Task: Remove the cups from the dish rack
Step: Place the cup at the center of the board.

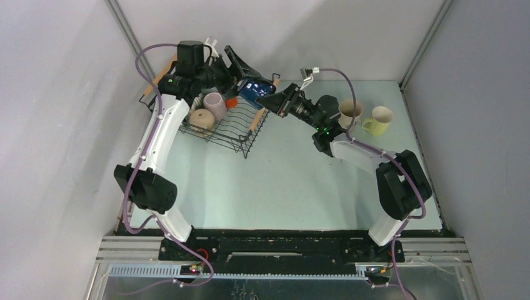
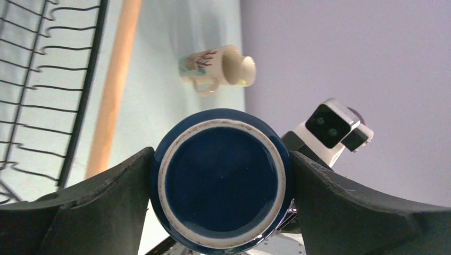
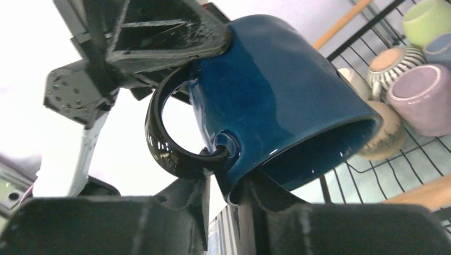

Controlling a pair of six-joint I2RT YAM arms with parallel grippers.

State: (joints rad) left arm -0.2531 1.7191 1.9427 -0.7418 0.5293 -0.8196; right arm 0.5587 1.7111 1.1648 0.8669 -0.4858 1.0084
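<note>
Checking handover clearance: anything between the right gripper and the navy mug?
Nothing visible. The right gripper pinches the wall of the dark blue glazed ceramic mug beside its handle; the left gripper clamps the mug's sides.

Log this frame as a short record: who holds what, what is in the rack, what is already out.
held item: navy mug, lifted above the right edge of the dish rack
left hand: clamped across the mug's body, its base facing the wrist camera
right hand: fingers either side of the mug's wall by the handle, apparently pinching it
in rack: mauve cup, upturned beige cup, others partly hidden
out on table: tan cup and yellow cup, upright, far right
stage: looks like a hand-to-hand pass
</note>
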